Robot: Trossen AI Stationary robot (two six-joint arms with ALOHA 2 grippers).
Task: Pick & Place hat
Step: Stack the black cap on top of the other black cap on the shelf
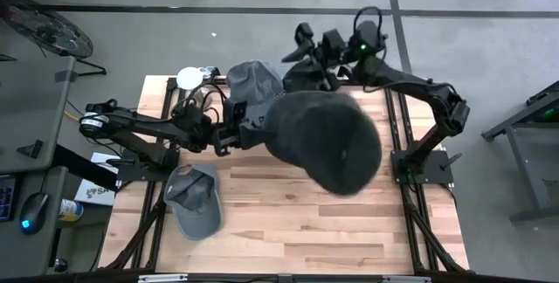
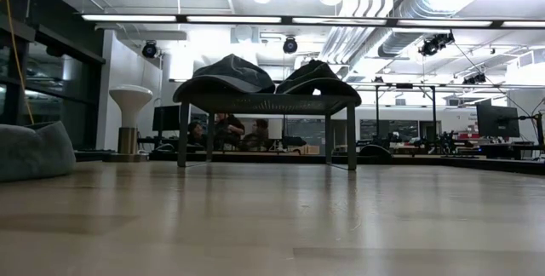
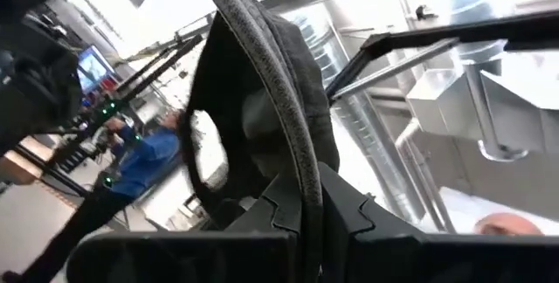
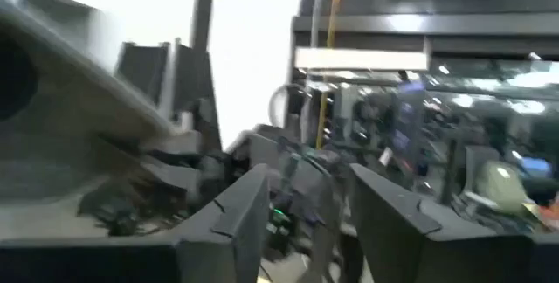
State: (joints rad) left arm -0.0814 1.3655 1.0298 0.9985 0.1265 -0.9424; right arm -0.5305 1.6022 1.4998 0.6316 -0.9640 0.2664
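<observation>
A big dark hat [image 1: 323, 139] hangs high over the table's middle, with my left gripper [image 1: 234, 134] shut on it at its left side. In the left wrist view the hat [image 3: 253, 100] rises above the fingers. My right gripper [image 1: 306, 49] stands open near the far edge, with nothing between its fingers [image 4: 253, 213]. A grey hat [image 1: 253, 80] and a darker one [image 2: 315, 76] rest crown up on a low rack [image 2: 264, 101] at the far edge. A grey cap [image 1: 194, 197] lies on the table, near left. My left gripper pinches the dark hat's stitched rim edge [image 3: 304, 174] between its two fingers. The fingers slant upward, coming from the table's left. The hat stands up above the fingers and is lifted clear of the table.
A white round stand [image 1: 188, 77] is at the far left corner. The wooden table top [image 1: 288, 222] shows bare boards near the front and right. People sit in the room beyond the rack [image 2: 226, 131].
</observation>
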